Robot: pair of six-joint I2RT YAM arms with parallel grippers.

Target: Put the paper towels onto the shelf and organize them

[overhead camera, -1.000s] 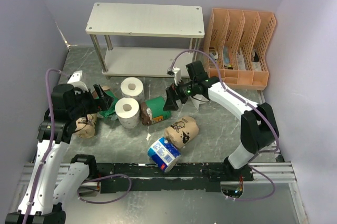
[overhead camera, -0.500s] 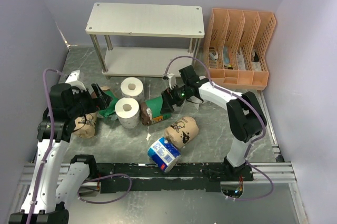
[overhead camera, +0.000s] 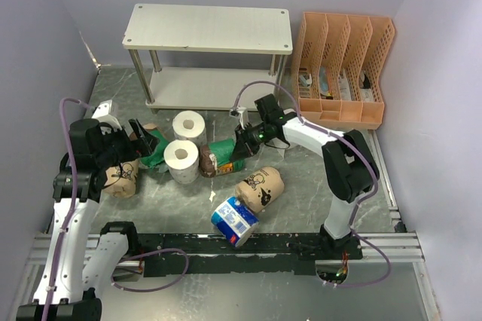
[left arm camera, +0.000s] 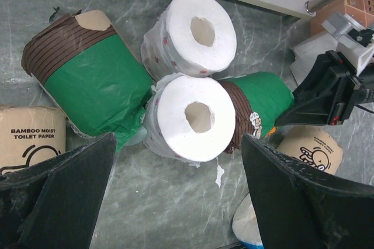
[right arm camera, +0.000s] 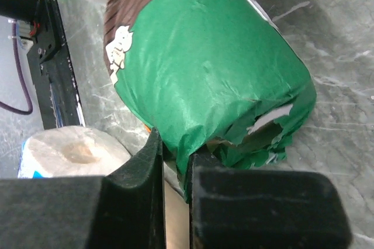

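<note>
Several paper towels lie on the table in front of the shelf (overhead camera: 207,27). My right gripper (overhead camera: 242,144) (right arm camera: 177,147) is shut on the torn wrapper edge of a green-wrapped roll (overhead camera: 222,157) (right arm camera: 204,68) that lies on its side. My left gripper (overhead camera: 143,136) (left arm camera: 175,196) hangs open above and to the left of two bare white rolls (left arm camera: 193,33) (left arm camera: 196,117), with nothing between its fingers. A second green-wrapped roll (left arm camera: 93,79) lies to their left. A tan roll (overhead camera: 260,188) and a blue-and-white roll (overhead camera: 234,221) lie nearer the arm bases. Another tan roll (overhead camera: 123,179) sits under the left arm.
An orange slotted file organizer (overhead camera: 343,68) stands to the right of the shelf. Purple walls close in the left, right and back sides. A black rail (overhead camera: 248,246) runs along the near edge.
My right gripper moved down onto the green-wrapped roll and shut on its wrapper. The left gripper drifted slightly left and stayed open.
</note>
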